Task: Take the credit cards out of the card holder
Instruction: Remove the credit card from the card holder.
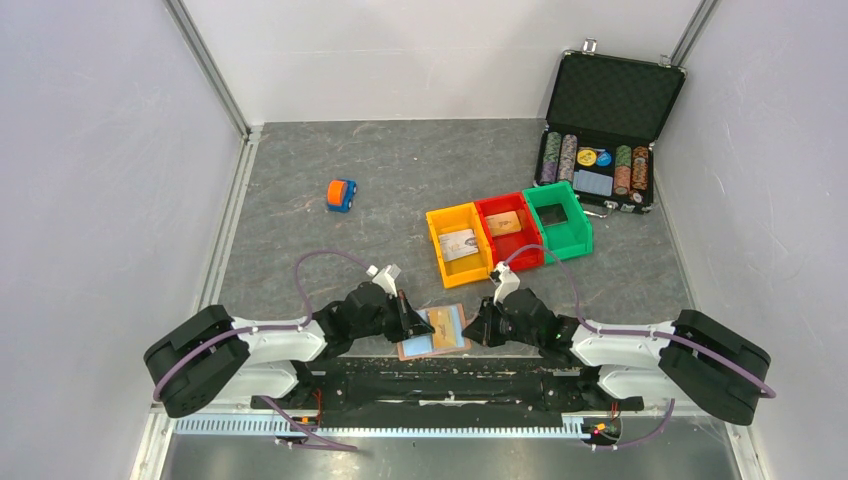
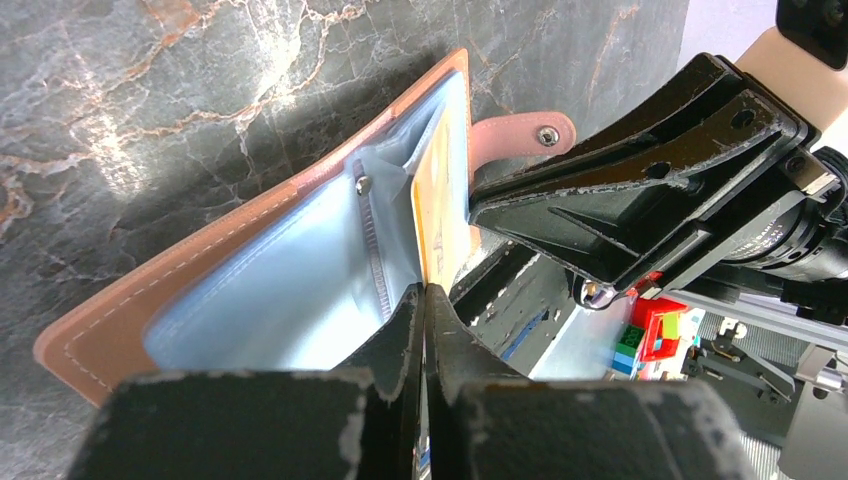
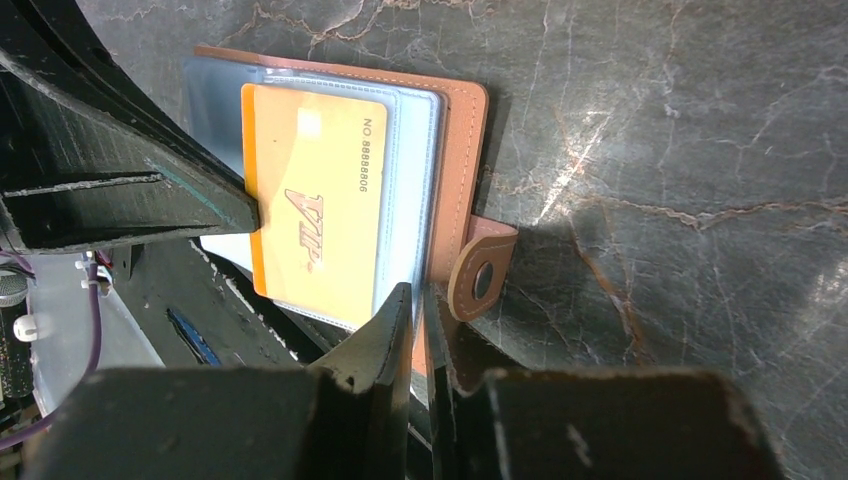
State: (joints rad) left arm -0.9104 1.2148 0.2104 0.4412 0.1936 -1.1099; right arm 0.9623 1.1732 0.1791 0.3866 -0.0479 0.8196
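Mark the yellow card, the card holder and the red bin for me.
yellow card (image 3: 315,190): right wrist view, middle of its printed face.
card holder (image 3: 465,150): right wrist view, leather border beside the clear pockets.
red bin (image 1: 502,200): top external view, far rim.

A dark grey tabletop (image 1: 330,150) with a stone-like pattern fills the scene, and pale, rust-tinged veins run across it in the wrist views. Plain white walls enclose it: a left wall (image 1: 90,150), a far wall (image 1: 430,50) and a right wall (image 1: 770,150). Slim metal posts stand in the far left corner (image 1: 208,65) and the far right corner (image 1: 697,30). A metal rail (image 1: 228,230) runs along the left edge, and a slotted silver strip (image 1: 400,425) lies along the near edge. The light is even and bright, with soft glare (image 2: 150,110) on the stone.
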